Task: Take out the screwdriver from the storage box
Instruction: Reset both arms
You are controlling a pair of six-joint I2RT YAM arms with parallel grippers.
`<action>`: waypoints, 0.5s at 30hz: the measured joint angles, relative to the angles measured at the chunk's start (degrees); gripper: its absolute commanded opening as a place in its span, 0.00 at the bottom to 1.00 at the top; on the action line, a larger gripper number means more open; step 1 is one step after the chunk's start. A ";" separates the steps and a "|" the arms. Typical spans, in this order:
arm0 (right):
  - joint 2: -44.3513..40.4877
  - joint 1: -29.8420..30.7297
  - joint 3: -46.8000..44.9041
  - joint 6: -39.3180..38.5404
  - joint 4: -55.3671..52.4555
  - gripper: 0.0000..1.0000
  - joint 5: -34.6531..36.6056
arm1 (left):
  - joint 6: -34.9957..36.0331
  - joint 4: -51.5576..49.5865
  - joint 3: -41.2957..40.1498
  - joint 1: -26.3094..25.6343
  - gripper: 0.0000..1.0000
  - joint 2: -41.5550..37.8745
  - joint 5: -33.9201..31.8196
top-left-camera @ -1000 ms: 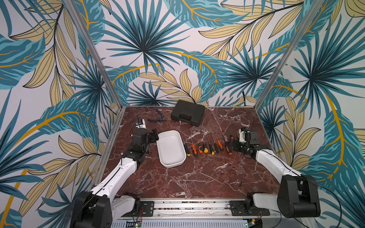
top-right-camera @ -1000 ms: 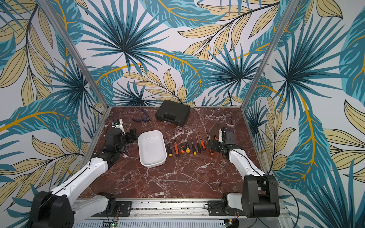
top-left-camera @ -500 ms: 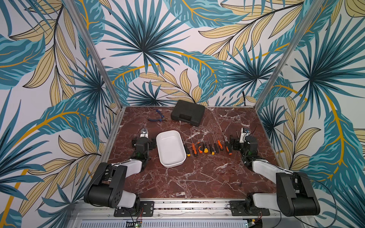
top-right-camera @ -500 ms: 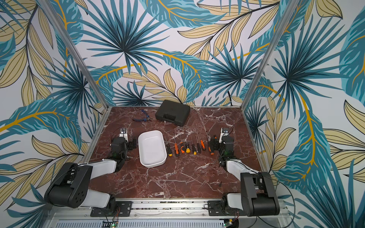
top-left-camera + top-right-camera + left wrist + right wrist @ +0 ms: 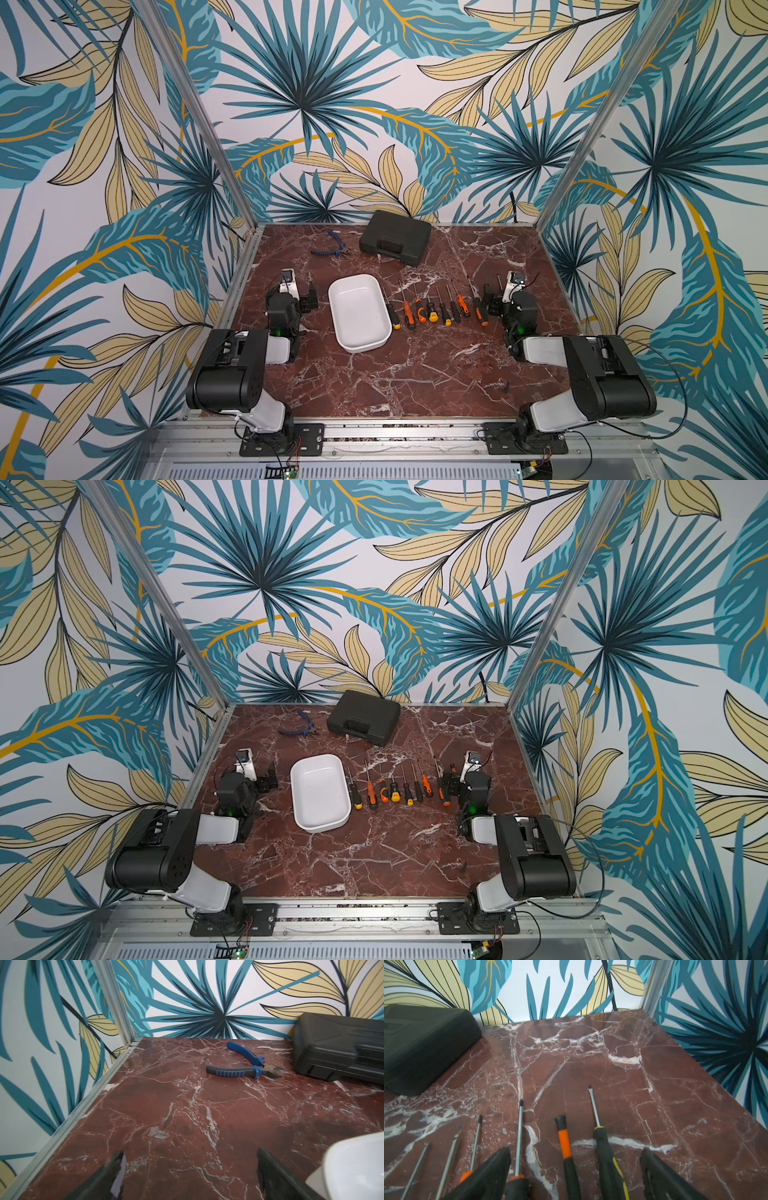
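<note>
Both top views are centred on the red marbled surface (image 5: 399, 374) (image 5: 332, 862). The white storage box (image 5: 360, 320) (image 5: 319, 798) is seen lying near its middle, with only its bare white floor showing. A row of screwdrivers (image 5: 432, 316) (image 5: 395, 796) is laid out on the surface just beside the box, on the side toward the right arm, with the shafts pointed at the back wall. The left tool (image 5: 297, 296) (image 5: 254, 777) is placed low beside the box's other side, apart from it. The right tool (image 5: 494, 297) (image 5: 451, 781) is placed at the far end of the row. A closed black case (image 5: 395, 243) (image 5: 363, 717) and blue-handled pliers (image 5: 332, 248) (image 5: 299, 729) are seen near the back wall.

Left wrist view: the left tool (image 5: 190, 1156) is shown spread wide, with nothing gripped and only bare surface between its fingers (image 5: 116, 1163). A corner of the storage box (image 5: 353, 1163) is seen just beside one finger. The pliers (image 5: 234, 1071) and the black case (image 5: 340, 1051) lie further off.

Right wrist view: the right tool (image 5: 576, 1152) is shown spread wide, and nothing is gripped. Three of the screwdrivers (image 5: 600, 1142) are framed between its fingers (image 5: 496, 1165); whether any is touched cannot be told. An edge of the black case (image 5: 423, 1049) is seen beyond.
</note>
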 measured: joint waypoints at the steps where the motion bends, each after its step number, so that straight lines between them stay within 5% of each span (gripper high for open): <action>1: -0.07 0.00 0.15 0.00 0.15 1.00 -0.11 | 0.00 0.13 0.02 0.02 1.00 0.02 0.70; 15: -0.07 0.02 0.15 0.00 0.26 1.00 -0.33 | 0.04 0.50 0.02 0.07 1.00 0.09 3.96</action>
